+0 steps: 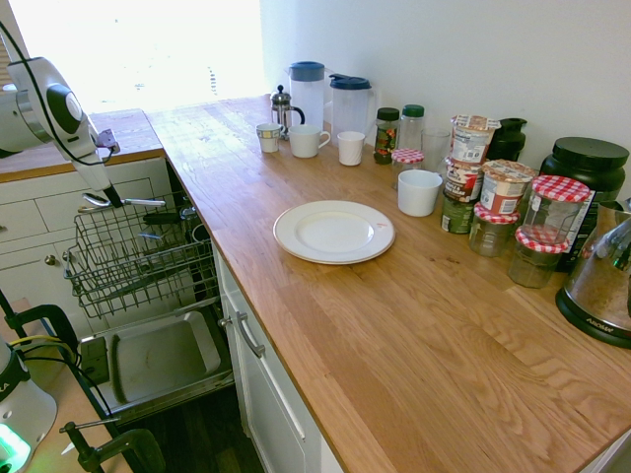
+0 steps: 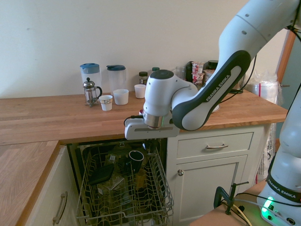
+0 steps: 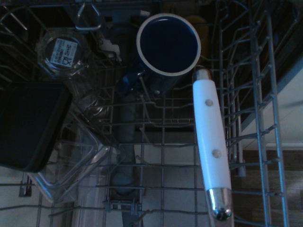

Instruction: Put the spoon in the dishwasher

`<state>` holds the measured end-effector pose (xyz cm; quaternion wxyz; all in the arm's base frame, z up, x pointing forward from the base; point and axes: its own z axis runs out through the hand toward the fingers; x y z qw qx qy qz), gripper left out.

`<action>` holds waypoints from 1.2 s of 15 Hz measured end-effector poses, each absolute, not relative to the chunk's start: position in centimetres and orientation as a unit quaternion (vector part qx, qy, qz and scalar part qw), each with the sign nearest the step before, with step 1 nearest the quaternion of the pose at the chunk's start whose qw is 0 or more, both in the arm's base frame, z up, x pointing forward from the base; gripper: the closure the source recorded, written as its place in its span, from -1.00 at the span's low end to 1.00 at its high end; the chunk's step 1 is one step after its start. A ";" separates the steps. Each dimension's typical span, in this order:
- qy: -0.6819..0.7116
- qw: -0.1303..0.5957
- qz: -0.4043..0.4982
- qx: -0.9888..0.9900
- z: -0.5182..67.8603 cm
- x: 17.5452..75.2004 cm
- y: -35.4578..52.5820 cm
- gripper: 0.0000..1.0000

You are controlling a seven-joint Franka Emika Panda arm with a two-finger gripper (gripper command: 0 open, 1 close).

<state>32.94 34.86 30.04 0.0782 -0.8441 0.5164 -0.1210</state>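
So, the hand (image 1: 110, 195) is hanging right over the pulled-out wire rack (image 1: 128, 258) of the dishwasher (image 1: 158, 357), whose door is dropped flat below it. The spoon (image 1: 126, 203) sits level right at the tip of the hand, above the rack, with its bowl end on the side away from the tabletop (image 1: 394, 345). The hand is clenched on it, though the side camera is far off, and in the opposite one the tip is lost against the dark inside of the dishwasher.

Straight beneath the hand, the wrist camera shows a dark blue mug (image 3: 168, 45) with a white rim facing up. Just beside the mug is a glass jar (image 3: 61, 54), then a black tray (image 3: 28, 127) with a clear plastic tub (image 3: 80, 161) touching it. A white-handled utensil (image 3: 211, 142) with metal caps also shows in that wrist feed, and another camera shows it too.

Well off to the side of the hand, a white plate (image 1: 333, 232) rests on the tabletop.
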 end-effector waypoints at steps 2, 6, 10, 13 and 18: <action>0.519 0.073 -0.123 -0.843 27.4 33.7 36.0 1.00; 0.520 0.063 -0.098 -0.846 22.1 34.5 38.0 1.00; 0.529 0.060 -0.078 -0.843 18.6 35.0 37.9 1.00; 0.534 0.053 -0.069 -0.841 16.9 34.8 37.9 1.00; 0.541 0.034 -0.056 -0.838 14.2 34.9 37.0 1.00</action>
